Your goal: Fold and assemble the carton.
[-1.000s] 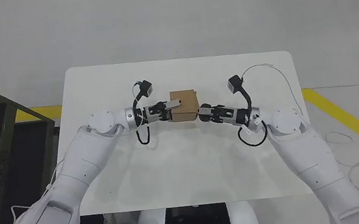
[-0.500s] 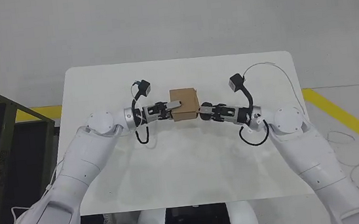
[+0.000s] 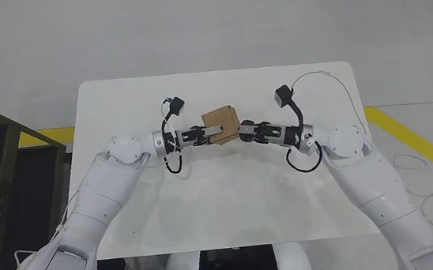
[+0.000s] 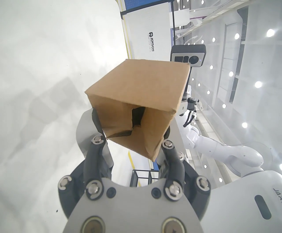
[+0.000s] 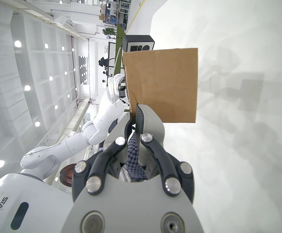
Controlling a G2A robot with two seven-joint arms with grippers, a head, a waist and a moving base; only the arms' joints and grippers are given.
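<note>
Since a second ago the carton [image 3: 221,122] has turned a little between the two arms, so its outline now sits skewed to the surface's [image 3: 118,105] edges instead of square with them, and both wrists have hardly moved. It hangs over the middle of the surface, a little nearer the far edge, and appears lifted clear of it.

Left pincer [image 3: 203,133] is spread wide and straddles one end of the carton [image 4: 141,88], a finger pressed on each opposite wall; that end's flaps are folded in but gape at the centre. Right pincer [image 3: 242,132] is nearly closed, nipping a thin cardboard edge at the other end [image 5: 163,83].

Judging by the plain brown board, the carton should be light and fairly stiff across its flat walls, yet easy to dent at edges, with springy flaps that want to reopen. Its dry, matte faces should not slip. The best hold looks to be on opposite walls close to a folded corner, not on loose flaps.
</note>
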